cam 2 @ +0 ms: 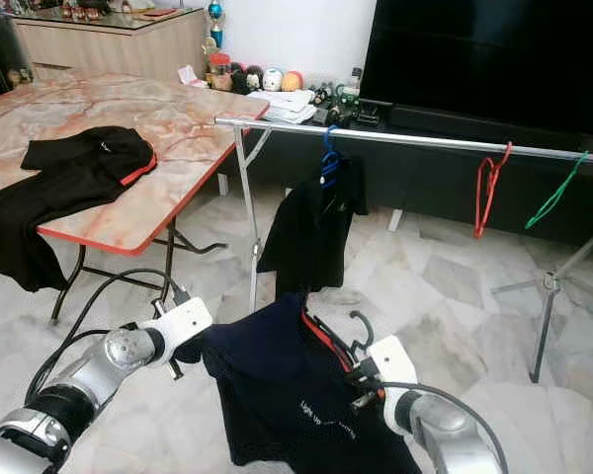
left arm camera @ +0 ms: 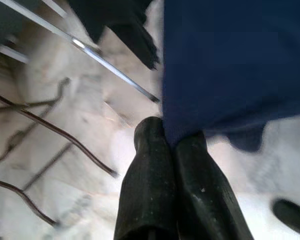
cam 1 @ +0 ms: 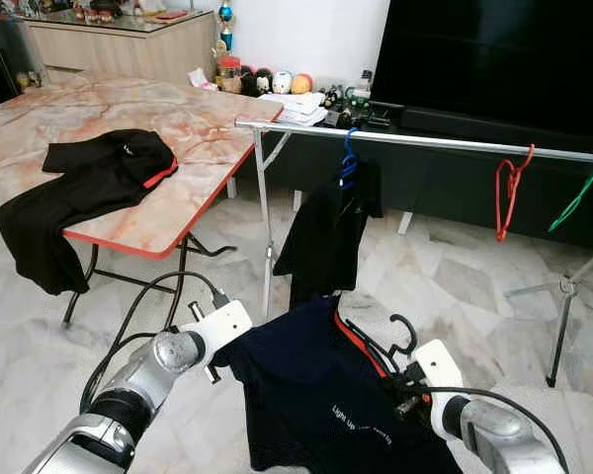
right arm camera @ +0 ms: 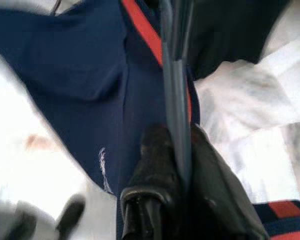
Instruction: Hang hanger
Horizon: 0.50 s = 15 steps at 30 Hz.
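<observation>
The hanger (cam 1: 390, 348), carrying a navy shirt (cam 1: 326, 395), sits low and near, well below the rail (cam 1: 425, 141). The right end effector (right arm camera: 176, 150) is clamped on the hanger's wire; the left end effector (left arm camera: 169, 145) is pinched shut on the shirt's edge. In my judgement the shirt could slide off the hanger as it is lifted, or the hook could miss the rail, since cloth hides much of it. A black garment on a blue hanger (cam 1: 348, 158) already hangs at the rail's left; a red hanger (cam 1: 510, 193) and green hanger (cam 1: 579, 196) sit further right. The table (cam 1: 208, 128) with a black shirt (cam 1: 89, 188) stands to the left.
</observation>
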Available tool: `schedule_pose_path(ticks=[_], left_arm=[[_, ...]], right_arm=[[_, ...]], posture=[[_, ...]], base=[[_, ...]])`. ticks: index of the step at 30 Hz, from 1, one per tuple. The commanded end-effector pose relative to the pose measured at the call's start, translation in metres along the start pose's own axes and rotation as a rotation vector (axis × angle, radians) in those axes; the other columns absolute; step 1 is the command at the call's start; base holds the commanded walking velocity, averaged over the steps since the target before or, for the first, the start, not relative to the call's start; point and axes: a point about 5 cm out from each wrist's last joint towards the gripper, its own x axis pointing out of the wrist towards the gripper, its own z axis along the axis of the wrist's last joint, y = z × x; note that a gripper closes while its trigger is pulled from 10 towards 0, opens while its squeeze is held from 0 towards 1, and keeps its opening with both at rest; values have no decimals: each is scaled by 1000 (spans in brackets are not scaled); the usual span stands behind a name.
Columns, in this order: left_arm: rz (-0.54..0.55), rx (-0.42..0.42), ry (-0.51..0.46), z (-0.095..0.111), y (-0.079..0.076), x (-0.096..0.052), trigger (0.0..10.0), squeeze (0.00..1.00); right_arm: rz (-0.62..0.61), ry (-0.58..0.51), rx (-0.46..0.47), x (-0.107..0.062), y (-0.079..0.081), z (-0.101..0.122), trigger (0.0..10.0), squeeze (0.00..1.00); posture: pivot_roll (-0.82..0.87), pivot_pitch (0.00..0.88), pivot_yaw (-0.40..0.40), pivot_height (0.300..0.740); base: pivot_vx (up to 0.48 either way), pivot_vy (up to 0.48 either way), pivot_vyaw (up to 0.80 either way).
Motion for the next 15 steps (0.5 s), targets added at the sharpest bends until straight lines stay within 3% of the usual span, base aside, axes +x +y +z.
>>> schedule_pose_path(ticks=[1, 5, 10, 15], left_arm=[[-78, -6, 63, -11, -9, -2, 10000, 0], [-222, 23, 106, -20, -21, -6, 10000, 0], [-388, 52, 89, -17, -32, -13, 10000, 0], [-524, 71, 83, -10, -40, -21, 10000, 0]], right_arm=[[-71, -174, 81, -3, -12, 32, 10000, 0], [-138, -306, 237, -6, -24, 52, 10000, 0], [-179, -228, 213, -2, -29, 43, 10000, 0], [-168, -260, 280, 3, -22, 44, 10000, 0]], posture=[[68, 0, -24, 740], [72, 0, -26, 740], [75, 0, -23, 740], [71, 0, -15, 740]], base=[[0, 0, 0], [0, 0, 0], [0, 0, 0], [0, 0, 0]])
